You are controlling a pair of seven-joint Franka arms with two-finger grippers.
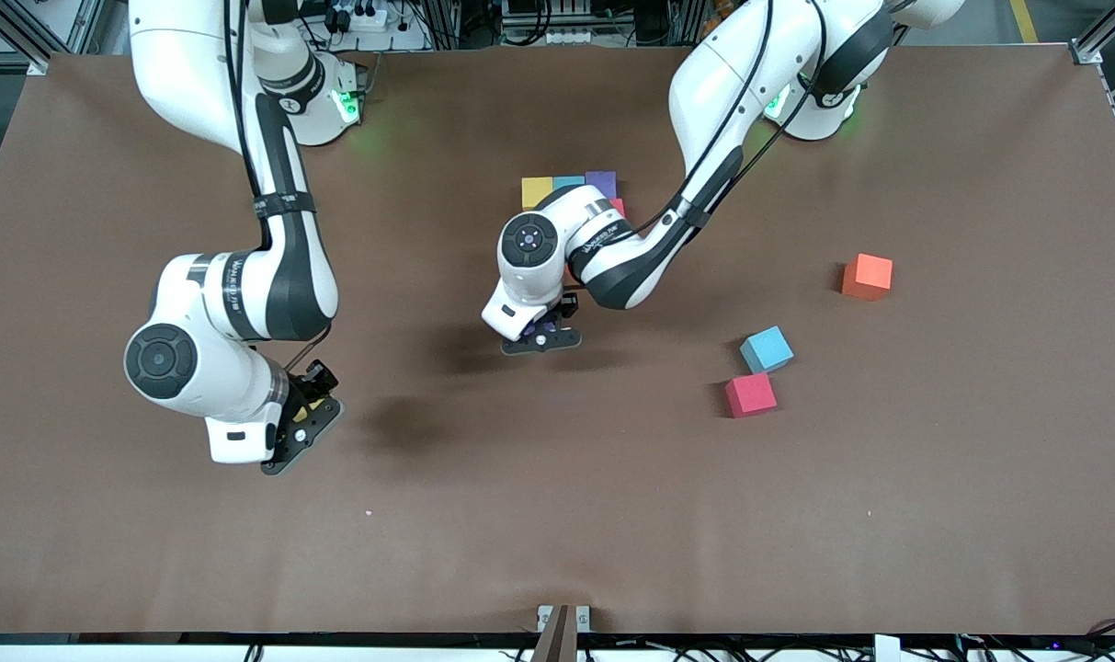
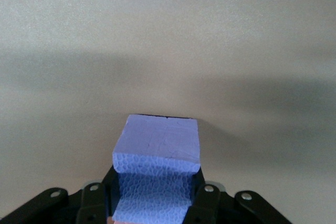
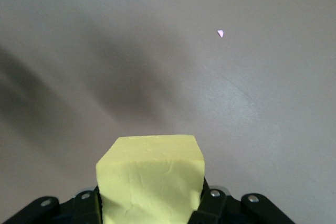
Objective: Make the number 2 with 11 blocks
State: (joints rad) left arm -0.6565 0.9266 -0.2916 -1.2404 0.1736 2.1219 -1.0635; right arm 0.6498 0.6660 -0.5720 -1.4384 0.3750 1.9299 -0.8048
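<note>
Purple cube (image 2: 157, 166) clamped in the left gripper (image 1: 540, 338) hangs just nearer the camera than the started block rows (image 1: 571, 188), while the right gripper (image 1: 304, 425) grips a yellow cube (image 3: 151, 179) toward its own table end.

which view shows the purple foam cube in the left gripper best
The left wrist view: the purple foam cube fills the frame bottom, clamped in the left gripper. In the front view only a purple sliver shows under the wrist. The right wrist view doesn't show it.

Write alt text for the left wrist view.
The left claw is shut on a purple block, held above bare brown table. Only the claw's shadow crosses the tabletop; just a pinkish sliver of another block shows at the bottom edge.
</note>
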